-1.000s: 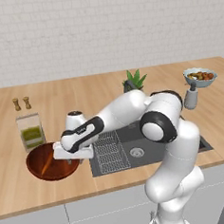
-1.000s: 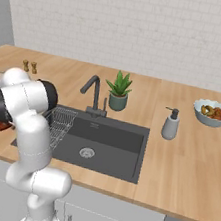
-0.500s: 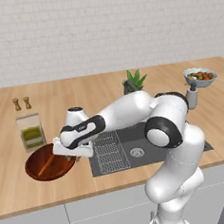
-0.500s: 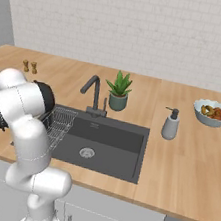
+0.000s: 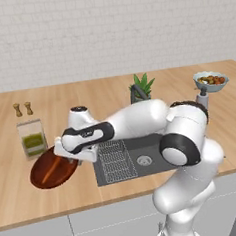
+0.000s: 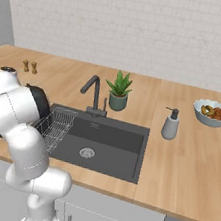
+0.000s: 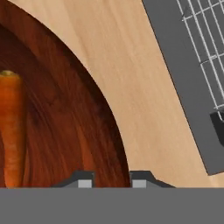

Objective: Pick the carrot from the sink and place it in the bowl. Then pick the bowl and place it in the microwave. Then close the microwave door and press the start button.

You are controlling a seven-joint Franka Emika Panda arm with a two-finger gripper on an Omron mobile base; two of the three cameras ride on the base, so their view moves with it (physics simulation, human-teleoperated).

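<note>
Since the carrot (image 7: 11, 127) lies inside the bowl (image 5: 51, 170), the first job looks done. The bowl is tilted, its sink side raised off the worktop (image 5: 103, 98) near the front edge, just beside the left end of the sink (image 6: 102, 144). In the hand view the carrot rests on the dark wood, apart from the pincer (image 7: 109, 178).

The pincer sits low over the bowl's rim on the side by the sink. One tip is over the inside of the bowl and the other is right at the rim or just outside it. The two tips stand close to each other with a small gap, and the rim runs up through that gap. I think the robot has a hold on the rim, and the bowl lift is under way. The tips are pressing the wood already.

Lots is left to do. The bowl has to be lifted fully, put into the microwave, the door shut and the start button pushed.

Some things are hard to see. The arm's white hand covers the pincer and part of the bowl in the left base view. In the right base view the arm's big dark joint hides the bowl. The hand view cuts off the ends of the tips and the lower end of the carrot. The wire rack (image 6: 56, 127) in the sink is partly behind the arm too
</note>
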